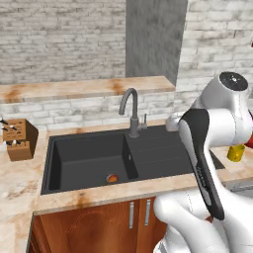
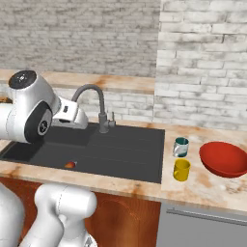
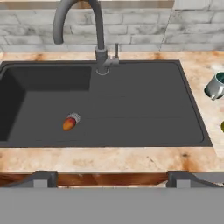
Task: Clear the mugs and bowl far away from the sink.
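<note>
Far left, on the marbled beige stone worktop (image 1: pixel 20 188): a brown wooden knife block (image 1: pixel 19 140), standing upright.

Centre: the large matte black rectangular sink (image 2: pixel 120 149), long axis running left to right along the worktop, deep basin at the left, flat drainboard at the right. A small orange-red rounded item (image 3: pixel 70 122) lies by the drain in the basin; what it is cannot be told at this size. The dark grey gooseneck tap (image 2: pixel 96 103) rises at the far edge, spout curving left over the basin.

Above the sink's near edge: the tool (image 3: pixel 111 177), fingertips spread wide at either side of the hand view, nothing between them, looking down and forward over the sink.

Right of the sink, just beside its edge: the teal-lined mug with a pale rim (image 2: pixel 181 147), upright on the far side; the yellow cylindrical mug (image 2: pixel 182 170), upright, nearer. Both mouths face up. Judged too close to the sink to count as cleared.

Furthest right: the wide, shallow, glossy red bowl (image 2: pixel 224 159), mouth up, apart from the mugs, likely still to be shifted further.
</note>
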